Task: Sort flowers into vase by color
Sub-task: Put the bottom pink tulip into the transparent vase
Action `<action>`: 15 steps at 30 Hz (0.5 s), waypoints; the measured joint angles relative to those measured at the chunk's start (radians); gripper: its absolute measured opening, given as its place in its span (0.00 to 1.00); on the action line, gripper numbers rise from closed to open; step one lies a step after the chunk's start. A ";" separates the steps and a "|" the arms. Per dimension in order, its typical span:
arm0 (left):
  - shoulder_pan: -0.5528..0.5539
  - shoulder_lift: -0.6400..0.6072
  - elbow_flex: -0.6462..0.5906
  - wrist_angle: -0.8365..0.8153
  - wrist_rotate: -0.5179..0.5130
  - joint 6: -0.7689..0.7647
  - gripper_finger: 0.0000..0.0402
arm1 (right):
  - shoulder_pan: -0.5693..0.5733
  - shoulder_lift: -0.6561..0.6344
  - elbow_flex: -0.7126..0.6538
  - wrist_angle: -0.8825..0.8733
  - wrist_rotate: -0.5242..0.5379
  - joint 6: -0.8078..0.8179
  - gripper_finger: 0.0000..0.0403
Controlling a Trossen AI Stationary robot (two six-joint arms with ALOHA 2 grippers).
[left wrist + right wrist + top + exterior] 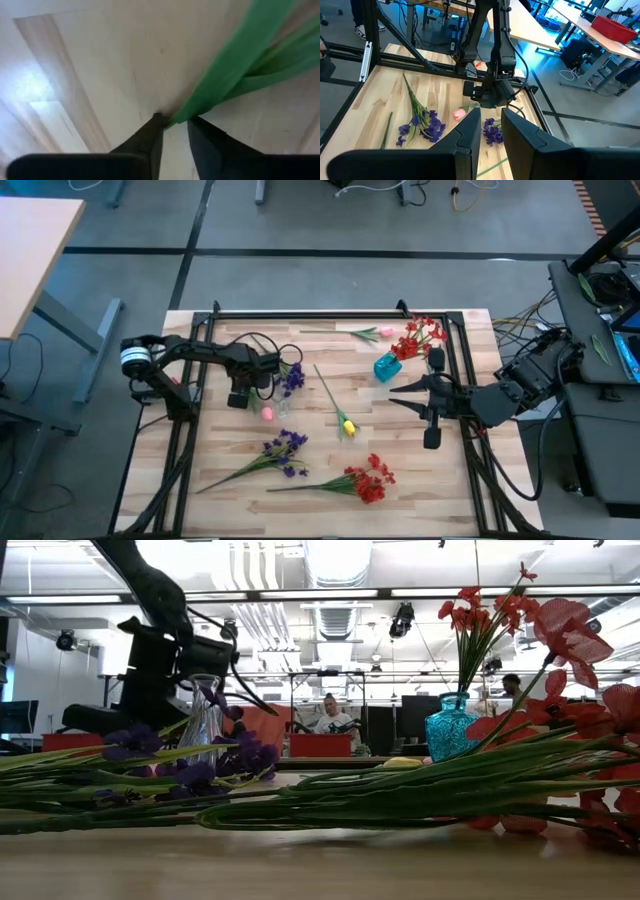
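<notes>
Left tool [175, 121] closing on broad green leaf [235, 70] of pink tulip [291, 378] beside clear vase [203, 720]; right tool [432, 402] parted, idle; left fingers at leaf's end.

Two black jointed arms with looping black cables; left arm [200, 352] has a white band near its base.
</notes>
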State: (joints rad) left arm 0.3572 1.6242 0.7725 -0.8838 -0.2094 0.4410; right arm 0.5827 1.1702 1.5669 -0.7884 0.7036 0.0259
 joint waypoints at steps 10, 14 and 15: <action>0.005 -0.068 -0.005 0.027 -0.011 0.007 0.00 | 0.000 0.000 0.000 0.000 0.000 -0.003 0.17; 0.007 -0.164 -0.002 0.000 -0.063 0.009 0.00 | 0.000 0.000 0.000 0.000 0.000 -0.003 0.17; 0.007 -0.189 -0.002 -0.014 -0.066 0.011 0.00 | 0.000 0.000 0.000 0.000 0.000 -0.003 0.17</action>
State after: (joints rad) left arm 0.3638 1.4355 0.7703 -0.8976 -0.2757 0.4515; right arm 0.5827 1.1702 1.5669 -0.7883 0.7036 0.0227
